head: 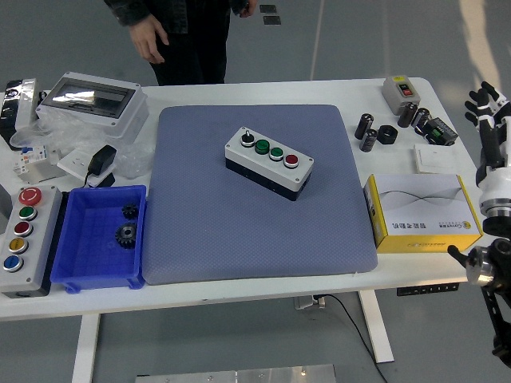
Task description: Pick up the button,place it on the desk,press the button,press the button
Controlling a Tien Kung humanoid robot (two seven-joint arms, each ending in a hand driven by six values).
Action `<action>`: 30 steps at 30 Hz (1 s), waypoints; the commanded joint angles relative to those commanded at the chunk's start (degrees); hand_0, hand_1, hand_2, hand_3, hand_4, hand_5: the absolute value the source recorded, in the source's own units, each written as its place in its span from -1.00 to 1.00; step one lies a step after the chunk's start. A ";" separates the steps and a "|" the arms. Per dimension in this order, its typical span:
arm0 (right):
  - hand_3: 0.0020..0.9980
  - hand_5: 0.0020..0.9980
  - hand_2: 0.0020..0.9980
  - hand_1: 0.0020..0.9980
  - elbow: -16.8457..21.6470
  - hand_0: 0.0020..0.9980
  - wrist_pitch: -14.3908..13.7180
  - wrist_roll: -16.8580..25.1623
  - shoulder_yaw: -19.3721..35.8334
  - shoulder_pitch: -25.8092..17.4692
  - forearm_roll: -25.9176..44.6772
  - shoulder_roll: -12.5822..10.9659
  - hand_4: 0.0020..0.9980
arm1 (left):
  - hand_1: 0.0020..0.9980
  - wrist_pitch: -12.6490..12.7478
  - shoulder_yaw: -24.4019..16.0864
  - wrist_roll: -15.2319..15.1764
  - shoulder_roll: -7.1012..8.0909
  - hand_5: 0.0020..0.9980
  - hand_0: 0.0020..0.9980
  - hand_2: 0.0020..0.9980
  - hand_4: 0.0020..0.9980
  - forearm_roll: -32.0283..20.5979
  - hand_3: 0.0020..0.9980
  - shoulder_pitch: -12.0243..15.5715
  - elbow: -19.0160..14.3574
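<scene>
Right now my right hand [489,108] hangs off the table's right edge, fingers spread and holding nothing, well apart from the work. My left hand is out of view.

The button box [268,162] I am after lies on the blue mat [255,231], a little above its middle and turned at an angle, its long side running from upper left to lower right. Its lid carries a black knob, two green buttons and a red one.

What worries me is that angle. If I reach in square to the table, my fingers may meet a corner of the box rather than its flat sides, and it could twist or slide on the mat instead of lifting. The reach also passes over the yellow carton [421,214] just beside the mat's right edge, so a low forearm could knock it. A person [172,32] stands at the far side with a hand hanging near the table; I would judge a wide swing risky while they are close.

As for writing, the yellow carton has small print along its front, but it is too small for me to read. The button box shows no label I can make out.
</scene>
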 joint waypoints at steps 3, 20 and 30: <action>0.64 0.49 0.58 0.60 0.00 0.64 2.09 -6.72 -3.91 3.23 -6.76 -0.94 0.65 | 0.03 0.02 -0.05 0.05 0.10 -0.56 0.25 0.07 0.23 0.00 0.20 0.11 0.00; 1.00 -0.21 1.00 1.00 -5.67 1.00 4.06 -28.90 -25.71 17.48 -39.68 2.15 0.88 | 0.03 0.33 0.47 0.27 0.25 -0.57 0.25 0.06 0.23 -1.36 0.20 0.86 0.00; 1.00 -0.29 1.00 1.00 -8.25 1.00 3.07 -27.38 -29.24 19.71 -39.92 2.72 0.93 | 0.03 0.34 0.42 0.13 0.24 -0.57 0.25 0.06 0.23 -1.43 0.20 0.53 0.00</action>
